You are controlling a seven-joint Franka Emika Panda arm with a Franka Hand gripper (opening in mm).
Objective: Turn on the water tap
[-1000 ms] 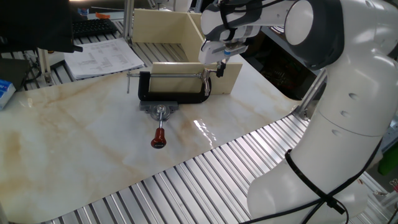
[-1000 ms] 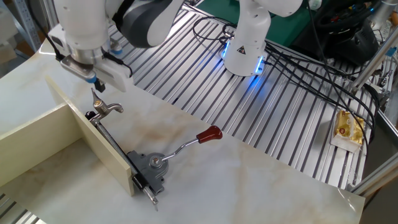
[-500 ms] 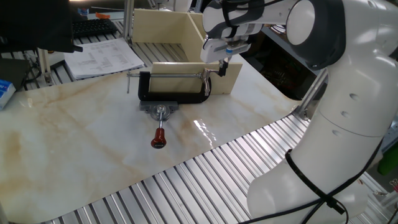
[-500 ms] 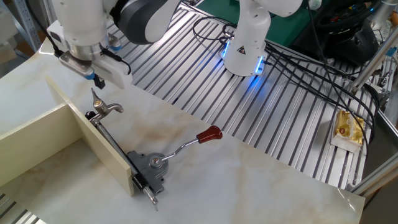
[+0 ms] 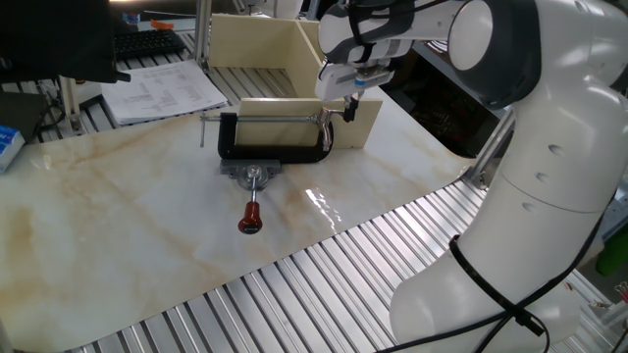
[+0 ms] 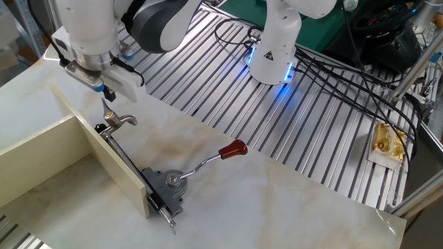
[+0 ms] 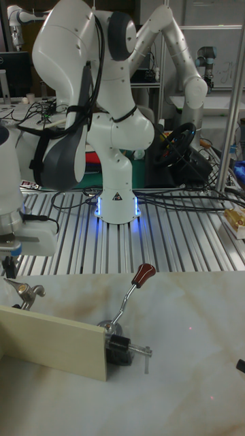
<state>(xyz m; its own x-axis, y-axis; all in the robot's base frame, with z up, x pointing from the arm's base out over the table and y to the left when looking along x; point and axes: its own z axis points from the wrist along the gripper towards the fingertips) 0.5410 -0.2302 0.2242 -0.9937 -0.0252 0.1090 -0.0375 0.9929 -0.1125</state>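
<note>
since a second ago the gripper point(image 6: 106, 92) has held almost still above the tap point(image 6: 118, 122); nothing else on the table has shifted.

the tap is a small metal fitting at the end of the cream board point(image 6: 104, 162), where the clamp's point(image 5: 275, 149) long screw meets the tap. its spout points out over the marble table point(image 6: 277, 200) and its thin handle stands upright just under the fingertips. in the tall view the tap point(image 7: 24, 293) sits at the board's point(image 7: 58, 340) top left corner, with the gripper point(image 7: 9, 267) directly above it and apart from it.

the gripper points straight down, wrist vertical, with the white forearm rising above and behind it. the black fingers point(image 6: 109, 90) look close together with nothing between them, but how wide the gap is i cannot tell.

the black clamp stands upright on a grey base and grips the tap. the base point(image 6: 170, 182) carries a metal lever with a red knob point(image 6: 233, 149), which rests on the marble well apart from the tap. in the first fixed view the gripper point(image 5: 351, 98) hangs over the right end of the clamp, above the tap point(image 5: 337, 115), and the knob point(image 5: 249, 223) lies toward the camera.
</note>
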